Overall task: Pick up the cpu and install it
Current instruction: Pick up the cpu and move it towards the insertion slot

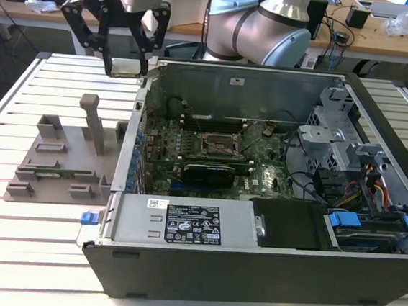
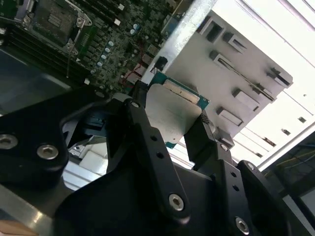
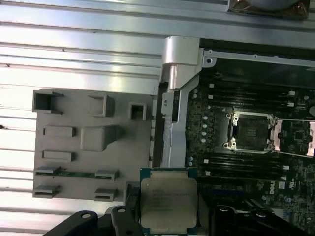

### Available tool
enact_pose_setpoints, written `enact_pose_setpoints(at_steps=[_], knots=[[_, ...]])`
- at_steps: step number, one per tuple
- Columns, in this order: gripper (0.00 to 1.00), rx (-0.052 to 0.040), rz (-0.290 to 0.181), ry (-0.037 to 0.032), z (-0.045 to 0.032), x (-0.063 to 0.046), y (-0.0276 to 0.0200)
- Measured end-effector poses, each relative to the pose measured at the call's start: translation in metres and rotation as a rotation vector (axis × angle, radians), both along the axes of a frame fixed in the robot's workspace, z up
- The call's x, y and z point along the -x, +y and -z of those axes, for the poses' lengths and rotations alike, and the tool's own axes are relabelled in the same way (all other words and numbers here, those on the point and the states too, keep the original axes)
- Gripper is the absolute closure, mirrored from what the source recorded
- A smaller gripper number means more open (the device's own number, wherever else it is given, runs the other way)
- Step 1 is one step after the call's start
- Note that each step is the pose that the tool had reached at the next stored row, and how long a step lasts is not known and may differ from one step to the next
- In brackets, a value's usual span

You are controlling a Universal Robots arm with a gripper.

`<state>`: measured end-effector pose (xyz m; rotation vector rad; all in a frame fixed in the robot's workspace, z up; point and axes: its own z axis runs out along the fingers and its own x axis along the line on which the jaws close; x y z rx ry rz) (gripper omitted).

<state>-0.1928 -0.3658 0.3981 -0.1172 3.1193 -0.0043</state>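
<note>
Between the two black fingers [image 2: 138,118] of the gripper [image 2: 172,125] sits the cpu [image 2: 170,110]. The fingers are pressed against two opposite edges of the chip, pinching it, and its silvery metal top faces the wrist cameras. A thin green rim shows around the metal top in both wrist views.

In the exterior view the gripper [image 1: 126,60] hangs in the air on the exterior view's left, just outside the rear corner of the open computer case [image 1: 250,273]. The cpu [image 1: 128,67] is held flat, clear of every surface below it.

The silver-and-blue arm [image 1: 274,22] rises behind the case.

Below the gripper, in the first wrist view, the chip [image 3: 169,199] overlaps the metal side wall [image 3: 174,98] of the case:
- On one side of that wall lies the grey plastic fixture [image 3: 88,147], with raised blocks and slots.
- On the other side lies the motherboard [image 3: 211,123] — its socket [image 3: 251,130] stands open, well apart from the chip.

The fixture rests on the white slatted desk [image 1: 7,250], and an upright post [image 1: 95,124] stands on it. The case lies on its side on the same desk.
</note>
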Motion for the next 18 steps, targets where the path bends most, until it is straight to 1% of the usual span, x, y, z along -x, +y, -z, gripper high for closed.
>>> enact_pose_setpoints(at_steps=[2, 5, 7, 18], knots=[[0.45, 0.0, 0.0, 0.0003, 0.0011, -0.009, 0.0001], [0.45, 0.0, 0.0, 0.0008, 0.0024, -0.017, 0.0004], [0.45, -0.0001, 0.0, 0.0007, 0.004, -0.025, 0.0006], [0.45, 0.0, 0.0, 0.0007, 0.0076, -0.043, 0.0006]])
